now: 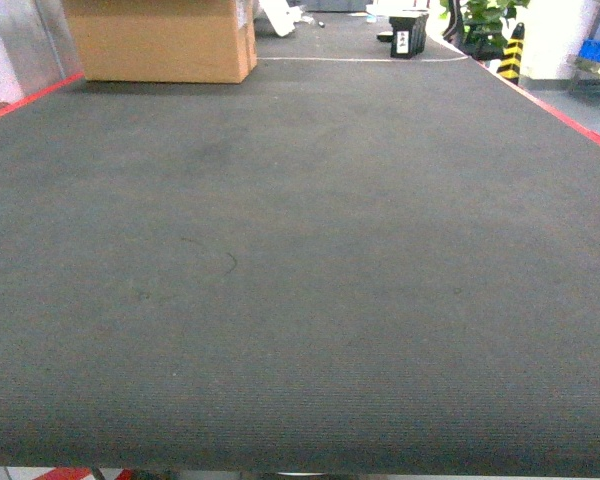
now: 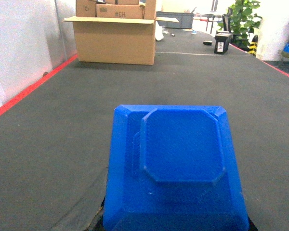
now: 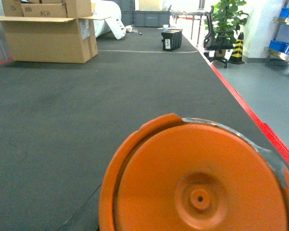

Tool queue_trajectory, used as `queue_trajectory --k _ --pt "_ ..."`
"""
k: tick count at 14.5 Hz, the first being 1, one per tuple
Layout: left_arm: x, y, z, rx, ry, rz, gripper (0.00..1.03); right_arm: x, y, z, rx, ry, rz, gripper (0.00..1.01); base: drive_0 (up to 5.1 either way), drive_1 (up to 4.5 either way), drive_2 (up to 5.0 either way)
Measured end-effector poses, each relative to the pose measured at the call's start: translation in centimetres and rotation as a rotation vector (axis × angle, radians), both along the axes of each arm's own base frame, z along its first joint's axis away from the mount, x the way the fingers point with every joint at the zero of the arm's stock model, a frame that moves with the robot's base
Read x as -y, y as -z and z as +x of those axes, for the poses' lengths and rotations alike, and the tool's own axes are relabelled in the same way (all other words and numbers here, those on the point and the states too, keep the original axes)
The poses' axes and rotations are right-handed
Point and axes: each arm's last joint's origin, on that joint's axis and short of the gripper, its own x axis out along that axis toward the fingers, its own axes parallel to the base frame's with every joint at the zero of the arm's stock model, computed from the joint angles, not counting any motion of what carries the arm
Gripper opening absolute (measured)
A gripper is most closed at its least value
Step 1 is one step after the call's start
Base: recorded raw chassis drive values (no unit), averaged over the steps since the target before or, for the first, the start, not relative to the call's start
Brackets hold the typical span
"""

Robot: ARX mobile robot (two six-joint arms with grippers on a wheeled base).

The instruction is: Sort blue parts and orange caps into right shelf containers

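Note:
A blue part [image 2: 176, 168], a square block with a raised octagonal face, fills the lower middle of the left wrist view and hangs above the dark carpet. My left gripper is shut on it, and its jaws are almost wholly hidden behind it. In the right wrist view a round orange cap [image 3: 197, 178] with a small centre hole fills the bottom, and my right gripper, hidden behind it, is shut on it. Blue shelf containers [image 3: 285, 46] stand on a metal rack far off at the right. Neither gripper shows in the head view.
Dark grey carpet [image 1: 300, 260] stretches ahead, edged by red lines [image 1: 570, 118]. A cardboard box [image 1: 165, 40] stands at the far left. A black bin [image 1: 408, 35], a potted plant [image 1: 485, 18] and a yellow-black cone [image 1: 510, 55] stand at the far right.

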Motion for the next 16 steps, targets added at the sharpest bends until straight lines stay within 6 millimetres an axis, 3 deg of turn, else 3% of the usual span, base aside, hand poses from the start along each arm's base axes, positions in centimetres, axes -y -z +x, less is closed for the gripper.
queue_trajectory --k 8,10,16 --pt "-2.1 2.7 -1.1 -0.004 -0.028 -0.005 0.42 1.6 2.4 -0.7 -0.001 0.001 -0.006 0.46 0.0 0.0 0.0" --pt "-2.0 3.1 -1.1 0.007 0.008 -0.005 0.42 2.8 2.9 -0.9 -0.002 0.026 -0.008 0.46 0.0 0.0 0.0" --pt "-2.0 4.1 -1.1 0.007 0.003 -0.006 0.42 2.6 4.3 -2.1 0.009 -0.002 -0.008 0.46 0.0 0.0 0.0"
